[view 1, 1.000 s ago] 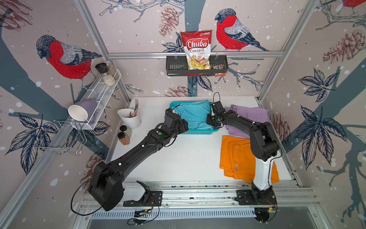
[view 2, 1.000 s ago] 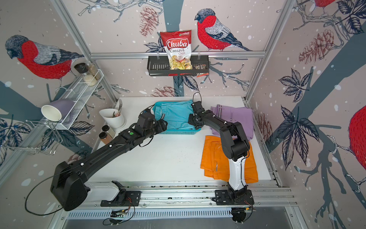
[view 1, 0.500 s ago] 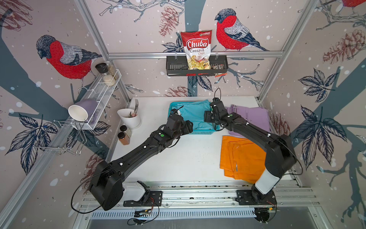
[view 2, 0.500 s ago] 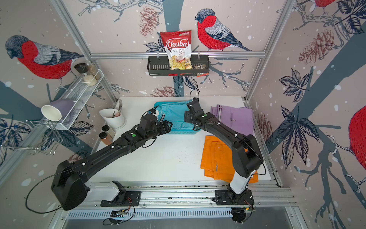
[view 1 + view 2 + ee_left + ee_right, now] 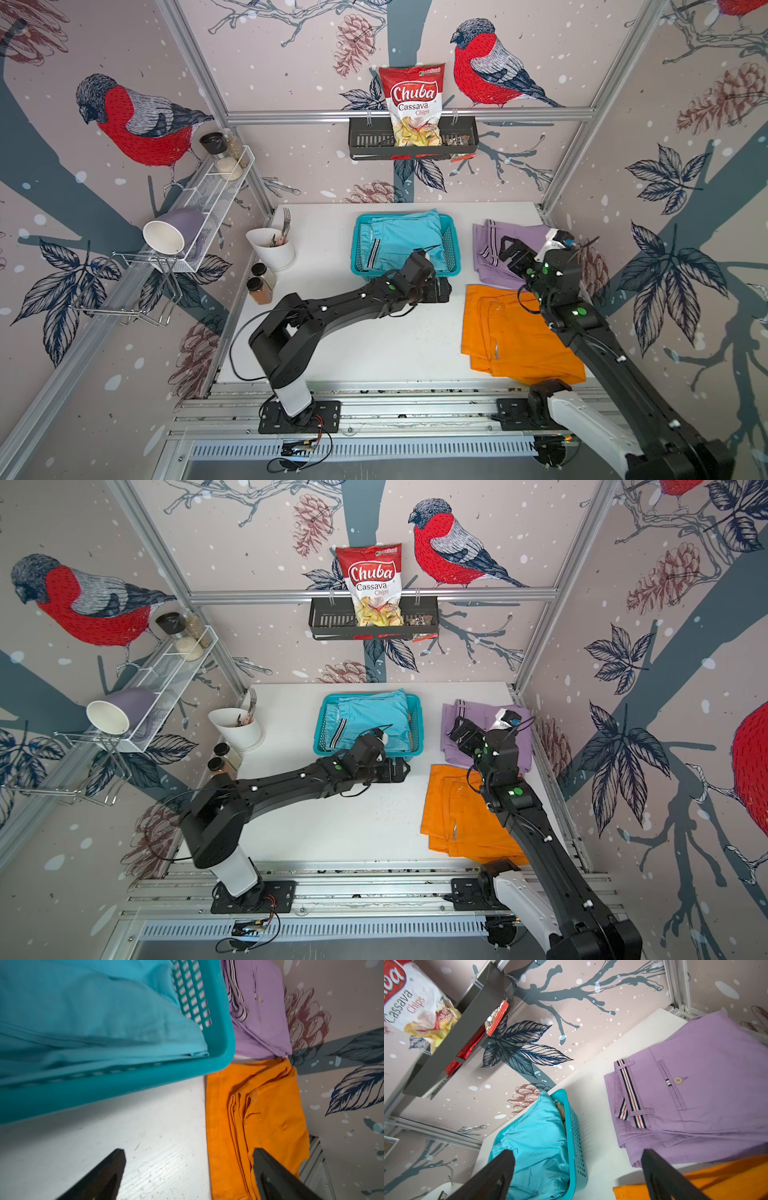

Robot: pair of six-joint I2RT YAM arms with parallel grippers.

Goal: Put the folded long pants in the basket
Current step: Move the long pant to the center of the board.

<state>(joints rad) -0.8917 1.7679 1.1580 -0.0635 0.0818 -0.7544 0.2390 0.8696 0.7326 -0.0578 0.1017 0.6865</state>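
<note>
- Our left gripper (image 5: pixel 189 1152) and right gripper (image 5: pixel 577 1153) gape, empty.
- Turquoise pants (image 5: pixel 405 243) fill the basket (image 5: pixel 454 249), mid-frame; lilac pants (image 5: pixel 486 270), orange pants (image 5: pixel 511 340) at right.
- We judge them limp, light: pinch a folded edge.

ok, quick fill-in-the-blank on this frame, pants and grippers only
1. The folded pants inside the basket are ____ in colour.
2. The orange pants lie on the ____, outside the basket.
3. The left gripper and right gripper are both ____ and empty.
Missing: turquoise; table; open.
</note>
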